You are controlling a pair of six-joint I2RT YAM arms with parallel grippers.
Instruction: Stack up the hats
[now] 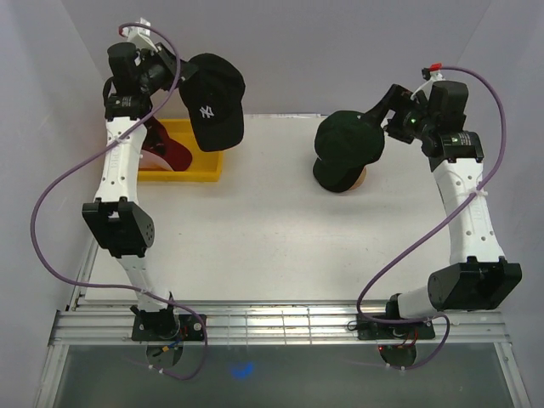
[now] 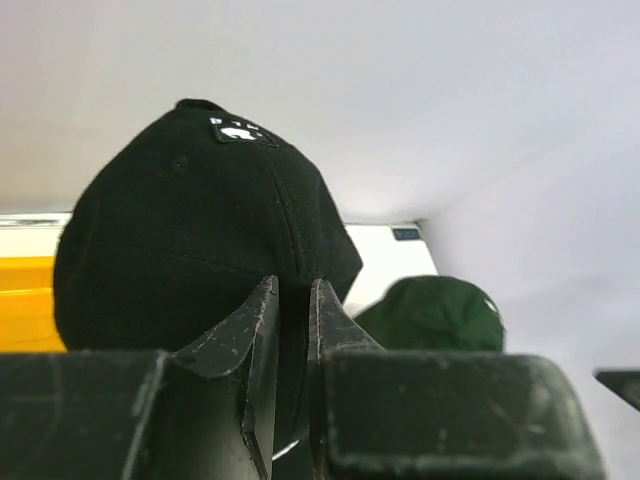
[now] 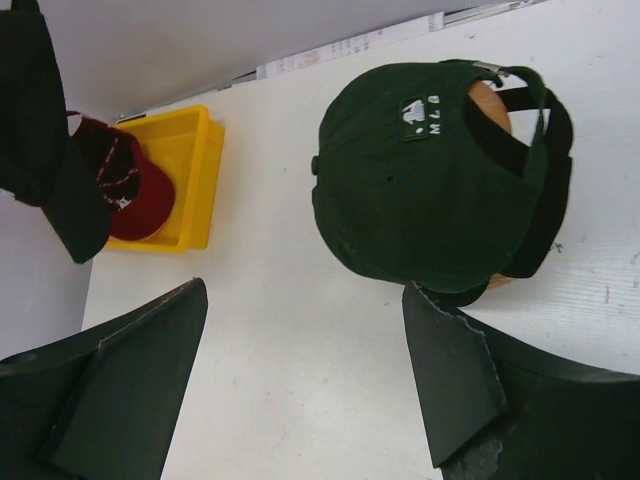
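Observation:
My left gripper [image 1: 183,75] is shut on the edge of a black cap with a white logo [image 1: 214,98] and holds it in the air above the back left of the table. In the left wrist view the fingertips [image 2: 265,300] pinch the black cap [image 2: 180,250]. A dark green cap [image 1: 347,143] sits on the wooden stand [image 1: 359,179] at the back right, with a darker cap's edge [image 3: 545,200] under it. My right gripper [image 1: 376,119] is open and empty just right of it; in the right wrist view the gripper [image 3: 305,288] hangs beside the green cap [image 3: 420,190]. A dark red cap [image 1: 166,144] lies in the yellow tray.
The yellow tray [image 1: 208,166] stands at the back left, below the held cap; it also shows in the right wrist view [image 3: 195,180]. White walls close in the back and both sides. The table's front edge is a metal rail [image 1: 272,323].

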